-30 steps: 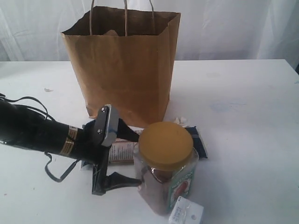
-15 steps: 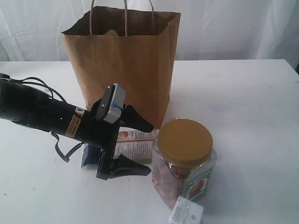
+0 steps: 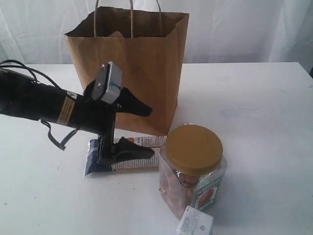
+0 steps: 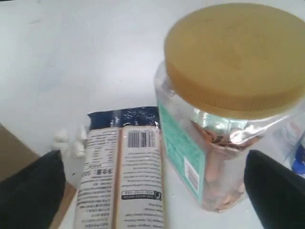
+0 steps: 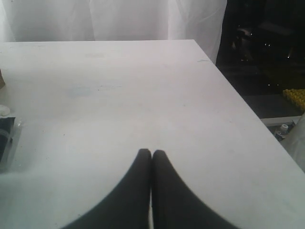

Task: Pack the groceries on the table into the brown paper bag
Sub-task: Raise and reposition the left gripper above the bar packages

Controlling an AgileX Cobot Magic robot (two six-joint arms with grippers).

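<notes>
A tall kraft-brown paper bag with twisted handles [image 3: 129,68] stood upright and open-topped towards the back of the large white tabletop [image 3: 254,147]. Just before it a long navy-orange packet [image 3: 139,165] lay flat, barcode side up. Near the packet's end stood a clear jar with a wide mustard-yellow lid [image 3: 193,169], lid on, with a small white carton [image 3: 194,225] just in front of it.

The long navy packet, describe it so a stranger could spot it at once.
Find the tall brown paper bag on the white table. At its base lies a long navy-ended packet with a pale printed label. Unlike the upright clear jar with a mustard-yellow lid beside it, it lies flat.
</notes>
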